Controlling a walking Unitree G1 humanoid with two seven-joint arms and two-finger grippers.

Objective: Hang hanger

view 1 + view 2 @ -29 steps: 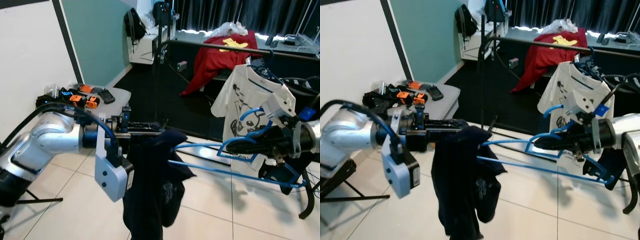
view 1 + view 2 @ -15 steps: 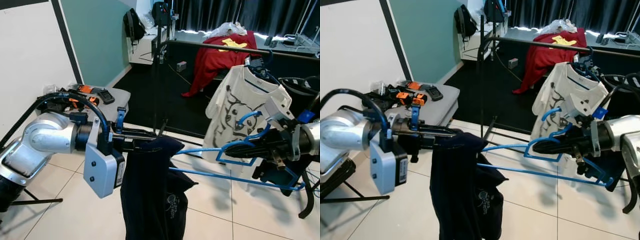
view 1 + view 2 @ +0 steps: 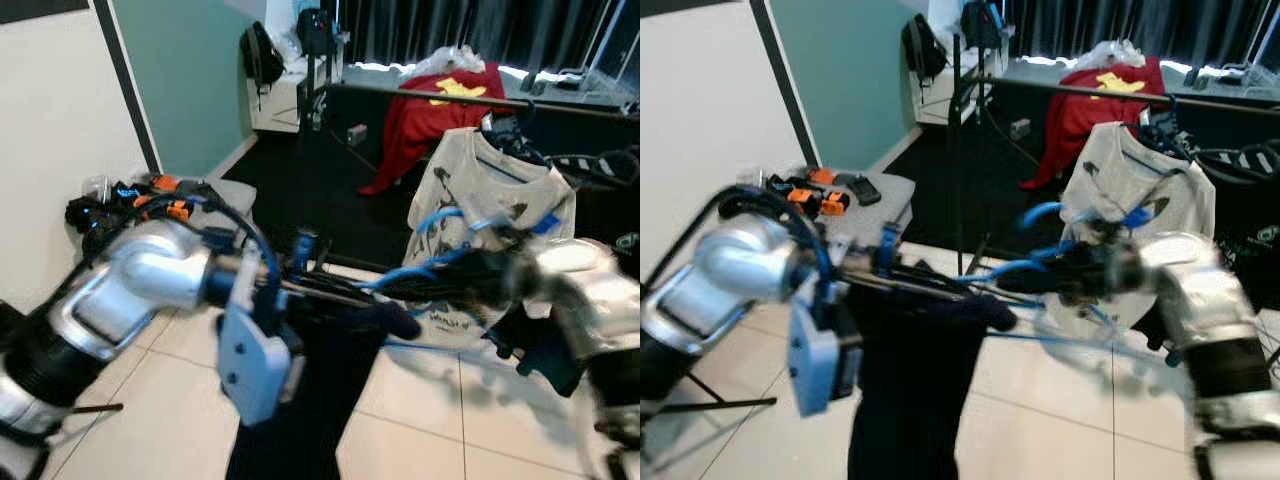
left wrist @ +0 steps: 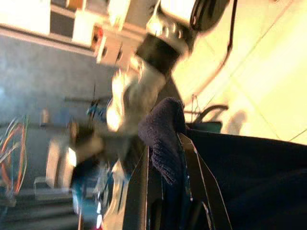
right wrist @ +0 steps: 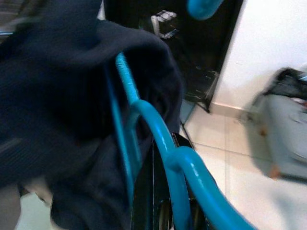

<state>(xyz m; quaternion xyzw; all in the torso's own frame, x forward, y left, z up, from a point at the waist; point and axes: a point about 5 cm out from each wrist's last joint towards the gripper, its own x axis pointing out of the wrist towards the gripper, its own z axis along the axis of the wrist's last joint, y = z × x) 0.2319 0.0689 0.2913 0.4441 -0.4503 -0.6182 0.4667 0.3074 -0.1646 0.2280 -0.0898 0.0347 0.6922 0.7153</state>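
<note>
- Both head views are pretty blurry, but the dark garment [image 3: 310, 400] is draped over the left tool [image 3: 330, 300] in the middle of the scene and hangs down toward the tiled floor [image 3: 420, 440].
- The left wrist view gets what the head views can't: the 2 black fingers [image 4: 144, 191] are closed on a knit fold of that garment.
- The right wrist view shows the blue hanger [image 5: 168, 158] up close, running along the right tool [image 5: 160, 191] with the dark cloth bunched over its far end. That tool looks clamped on the hanger, with its fingers mostly hidden behind the blue tubing.
- In the head views the hanger sits between the 2 arms, with its hook curling up in front of the white T-shirt [image 3: 1140, 190].
- That shirt hangs on the clothes rail [image 3: 1090, 90] behind the arms, beside a red garment [image 3: 1090, 100].
- Off to the robot's left, a low grey bench [image 3: 875, 200] by the wall carries orange and black gadgets [image 3: 810, 195].
</note>
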